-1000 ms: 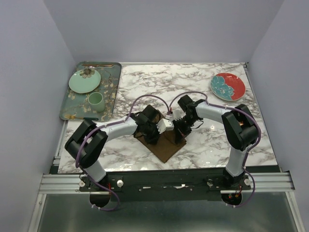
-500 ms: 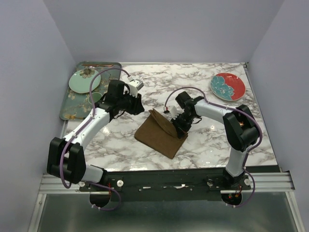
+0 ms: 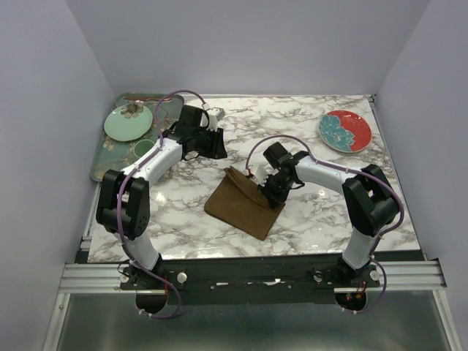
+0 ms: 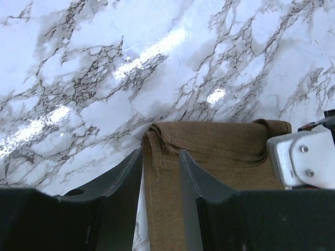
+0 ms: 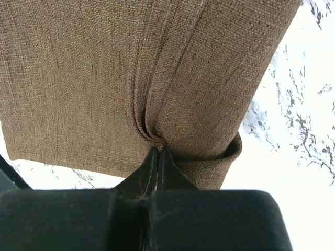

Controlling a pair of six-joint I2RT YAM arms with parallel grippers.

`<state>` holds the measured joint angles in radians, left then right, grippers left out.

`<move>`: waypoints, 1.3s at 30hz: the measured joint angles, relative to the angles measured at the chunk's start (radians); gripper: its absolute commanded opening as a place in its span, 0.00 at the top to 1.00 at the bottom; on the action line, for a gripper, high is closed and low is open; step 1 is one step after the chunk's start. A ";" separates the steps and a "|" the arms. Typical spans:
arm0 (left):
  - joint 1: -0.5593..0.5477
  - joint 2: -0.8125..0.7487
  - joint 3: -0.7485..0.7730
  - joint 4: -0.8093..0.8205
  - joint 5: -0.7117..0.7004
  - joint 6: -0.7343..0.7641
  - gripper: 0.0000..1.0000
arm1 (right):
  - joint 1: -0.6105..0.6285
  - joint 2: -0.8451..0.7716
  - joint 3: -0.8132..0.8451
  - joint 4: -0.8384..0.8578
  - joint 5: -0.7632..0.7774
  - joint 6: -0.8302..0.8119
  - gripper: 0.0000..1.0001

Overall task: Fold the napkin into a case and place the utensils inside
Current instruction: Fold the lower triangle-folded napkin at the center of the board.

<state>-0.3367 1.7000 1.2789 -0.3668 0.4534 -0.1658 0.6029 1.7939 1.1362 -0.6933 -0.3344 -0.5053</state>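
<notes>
The brown napkin (image 3: 243, 205) lies folded into a slanted rectangle on the marble table (image 3: 322, 212). My right gripper (image 3: 264, 188) is at its right edge, shut on a pinched fold of the cloth (image 5: 172, 78), with the fingertips (image 5: 159, 150) pressed together. My left gripper (image 3: 217, 142) is up and back-left of the napkin, apart from it. Its fingers (image 4: 125, 178) stand open with nothing between them, and the napkin (image 4: 220, 146) shows beyond them. A thin copper-brown utensil (image 3: 146, 98) lies along the tray's back edge.
A dark floral tray (image 3: 170, 157) at the back left holds a pale green plate (image 3: 128, 123) and a green cup (image 3: 145, 151). A red and teal plate (image 3: 344, 131) sits at the back right. The left arm stretches over the tray's right side.
My left gripper let go of the napkin, opened, and swung up and back. The napkin now lies flatter. The right gripper has kept its pinch on the cloth.
</notes>
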 measured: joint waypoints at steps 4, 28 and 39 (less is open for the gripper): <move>-0.010 0.076 0.058 -0.012 0.000 -0.015 0.57 | 0.002 -0.001 0.000 0.001 0.006 -0.003 0.99; -0.046 0.216 0.076 -0.040 0.010 -0.016 0.63 | 0.006 -0.002 0.003 0.000 0.019 -0.004 0.99; -0.054 0.217 0.076 -0.029 0.034 -0.027 0.97 | 0.006 -0.002 0.007 -0.002 0.032 -0.004 0.99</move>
<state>-0.3908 1.9171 1.3544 -0.3954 0.4877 -0.1932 0.6090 1.7924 1.1435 -0.6952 -0.3023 -0.5095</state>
